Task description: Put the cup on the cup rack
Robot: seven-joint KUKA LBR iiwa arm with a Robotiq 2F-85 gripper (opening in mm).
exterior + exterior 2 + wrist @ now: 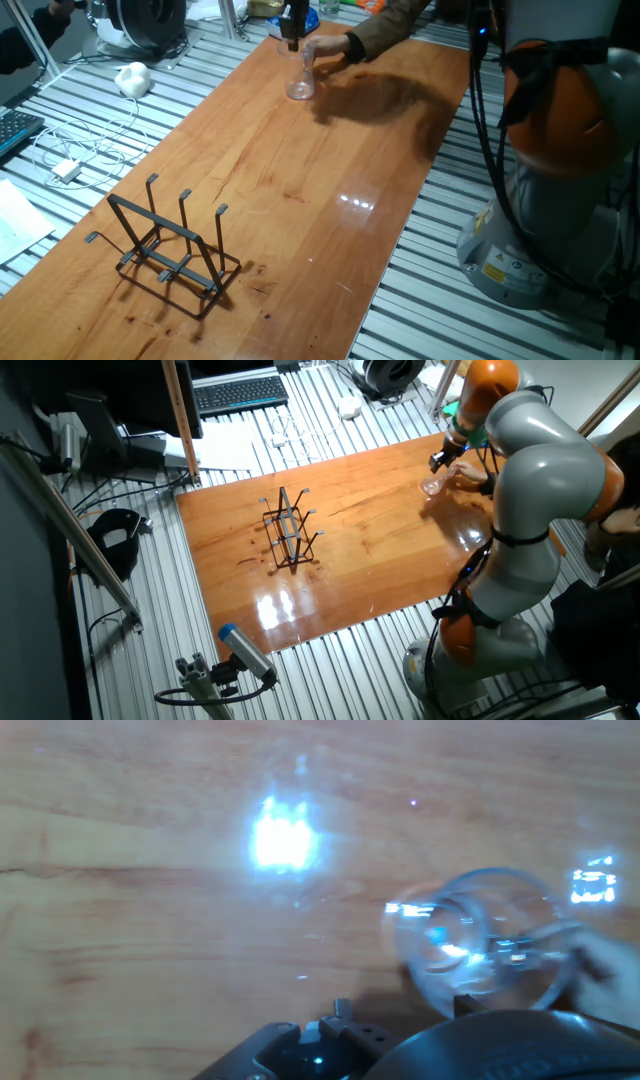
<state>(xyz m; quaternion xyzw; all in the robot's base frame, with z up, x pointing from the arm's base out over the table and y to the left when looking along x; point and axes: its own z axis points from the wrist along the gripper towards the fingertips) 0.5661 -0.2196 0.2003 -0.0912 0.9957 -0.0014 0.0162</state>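
The clear cup (pixel 300 78) stands upright on the wooden table at its far end. A person's hand (pixel 336 48) reaches in from the back and touches it. My gripper (pixel 292 40) hangs just above and beside the cup's rim; its jaws stand part open. In the hand view the cup (pixel 480 955) shows from above at the lower right, with a person's finger (pixel 612 970) next to it. The black wire cup rack (pixel 170 250) stands empty near the table's front left, far from the cup. In the other fixed view I see the rack (pixel 288 530), the cup (pixel 432 485) and the gripper (pixel 440 461).
My arm's base (pixel 560 220) stands off the table's right edge. A white object (pixel 132 78) and cables (pixel 70 150) lie on the slatted surface to the left. A keyboard (pixel 240 392) lies to the left of the table. Bright lamp glare (pixel 283 840) sits on the wood.
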